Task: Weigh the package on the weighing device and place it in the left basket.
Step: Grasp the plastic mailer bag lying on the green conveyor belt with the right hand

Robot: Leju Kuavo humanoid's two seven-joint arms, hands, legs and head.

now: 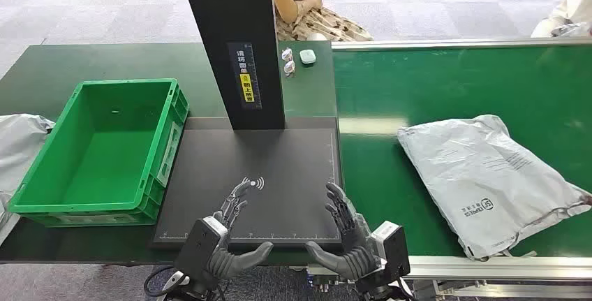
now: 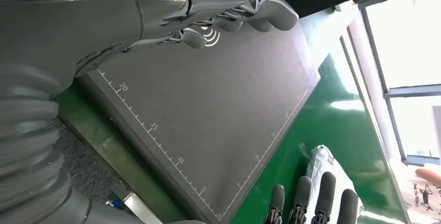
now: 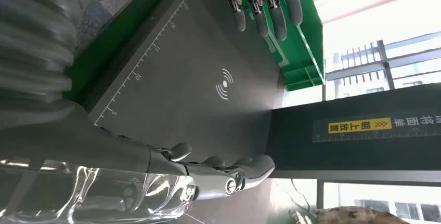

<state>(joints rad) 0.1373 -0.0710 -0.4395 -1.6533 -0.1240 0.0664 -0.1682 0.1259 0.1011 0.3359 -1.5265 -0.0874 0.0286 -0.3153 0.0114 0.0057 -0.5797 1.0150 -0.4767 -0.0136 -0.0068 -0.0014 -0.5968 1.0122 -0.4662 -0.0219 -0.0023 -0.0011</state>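
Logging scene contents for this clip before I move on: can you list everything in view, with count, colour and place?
Package: one, grey-white mailer bag, flat on the green belt, right of the scale.
Weighing device: one, dark grey platform with ruler marks and a white wireless symbol, centre; nothing on it.
Black column: one, upright behind the platform, with a yellow label.
Basket: one, green, empty, left of the platform.
Conveyor belt: one, green, on the right.
Grey bag: one, at the left edge, partly behind the basket.
Small items: several, pale, beside the column; too small to identify.
People: one seated behind the column, another at the far right edge.
Left hand: over the platform's near edge, holding nothing.
Right hand: the same, fingers apart.
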